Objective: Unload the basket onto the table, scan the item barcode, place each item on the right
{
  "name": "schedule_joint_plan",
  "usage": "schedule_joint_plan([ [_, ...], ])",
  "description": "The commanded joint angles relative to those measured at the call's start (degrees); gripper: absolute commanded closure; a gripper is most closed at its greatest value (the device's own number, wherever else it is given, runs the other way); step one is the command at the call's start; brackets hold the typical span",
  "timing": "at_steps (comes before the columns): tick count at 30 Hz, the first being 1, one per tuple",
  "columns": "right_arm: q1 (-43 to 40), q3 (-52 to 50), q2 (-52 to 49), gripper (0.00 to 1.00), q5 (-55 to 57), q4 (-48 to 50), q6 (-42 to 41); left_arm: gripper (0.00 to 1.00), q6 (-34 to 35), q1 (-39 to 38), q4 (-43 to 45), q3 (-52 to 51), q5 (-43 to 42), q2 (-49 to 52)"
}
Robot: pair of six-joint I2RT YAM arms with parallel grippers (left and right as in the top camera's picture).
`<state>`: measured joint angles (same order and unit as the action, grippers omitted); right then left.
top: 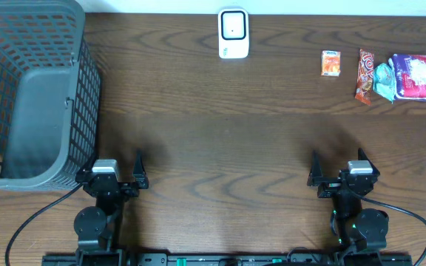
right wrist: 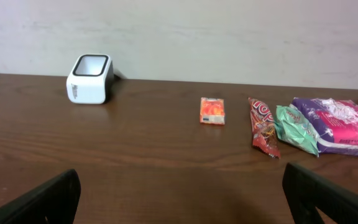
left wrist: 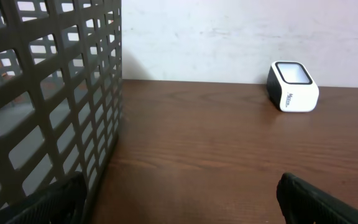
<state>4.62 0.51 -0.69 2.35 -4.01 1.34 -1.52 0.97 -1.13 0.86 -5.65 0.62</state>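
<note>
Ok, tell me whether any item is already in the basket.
No, the basket holds nothing in the overhead view; its grey floor shows bare.

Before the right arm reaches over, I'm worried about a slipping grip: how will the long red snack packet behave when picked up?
The long red glossy snack packet looks thin and crinkled, so probably light and floppy, sagging if pinched at one end. Its shiny film may slip. Lying flat, it seems unlikely to roll.

Print on the snack packets is too small to read.
</note>
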Motion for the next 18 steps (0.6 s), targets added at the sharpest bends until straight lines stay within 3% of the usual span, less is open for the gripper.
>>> schedule_joint_plan([
  [1,0.1,-0.2,0.3,0.01,-0.1,-0.1,0.4,0.02,0.1,0.2,-2.5,-0.6,-1.4,-0.6],
  [18,0.1,-0.2,0.3,0.01,-0.1,-0.1,0.4,0.02,0.7,0.2,-2.5,-0.6,-1.4,-0.4],
])
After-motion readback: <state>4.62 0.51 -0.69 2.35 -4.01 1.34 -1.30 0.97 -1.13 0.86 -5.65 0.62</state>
